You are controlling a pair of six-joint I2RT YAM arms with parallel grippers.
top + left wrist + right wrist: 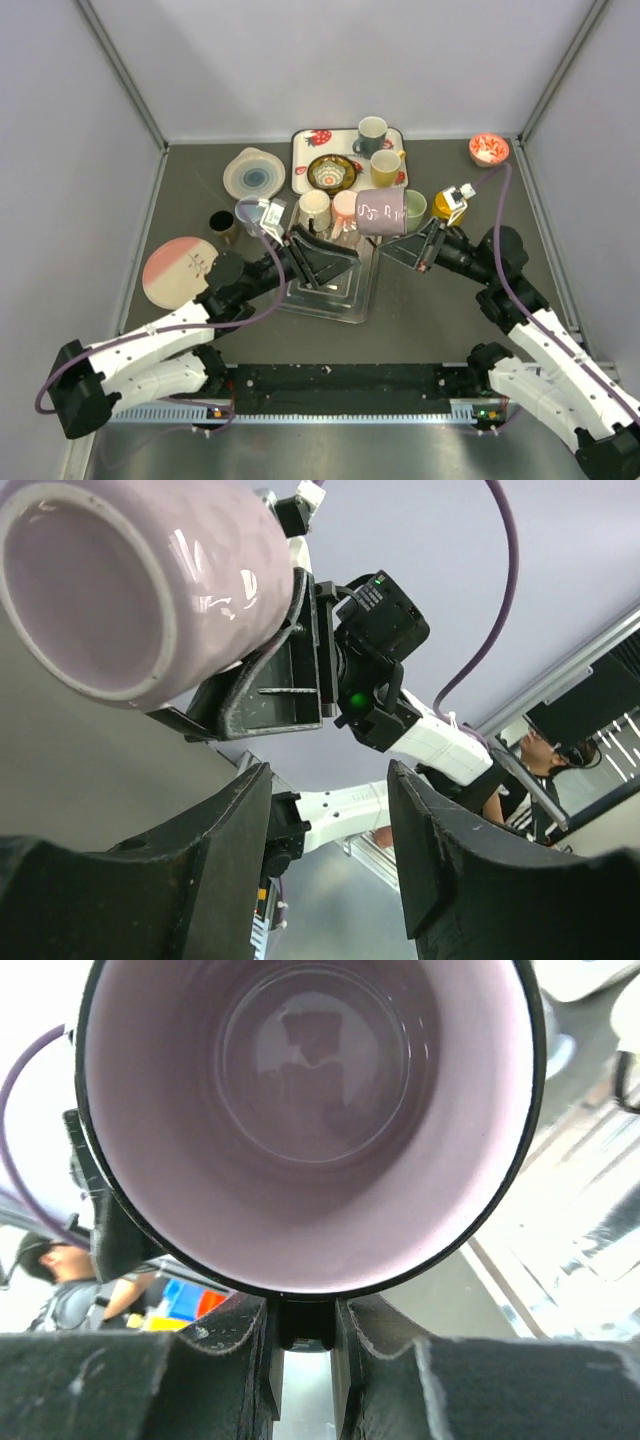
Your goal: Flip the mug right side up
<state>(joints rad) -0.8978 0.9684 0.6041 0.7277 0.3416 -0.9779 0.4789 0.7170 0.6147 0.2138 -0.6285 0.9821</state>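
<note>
The right gripper (408,243) is clamped on the mug (380,212); the mug hangs on its side in the air, base towards the left gripper (312,252), whose jaws stand apart and empty. I think the right wrist should roll slowly until the mouth faces up; the grip should stay firm; it should then lower the mug away from the cups (315,208) before letting go.

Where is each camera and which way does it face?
Top: above, behind the robot, looking down on the table; both arms show.
Left wrist: looks up past its open left claw at the mug in the right claw.
Right wrist: looks into the mug's mouth; own fingers below.
Shared: the mug, in all three.
</note>
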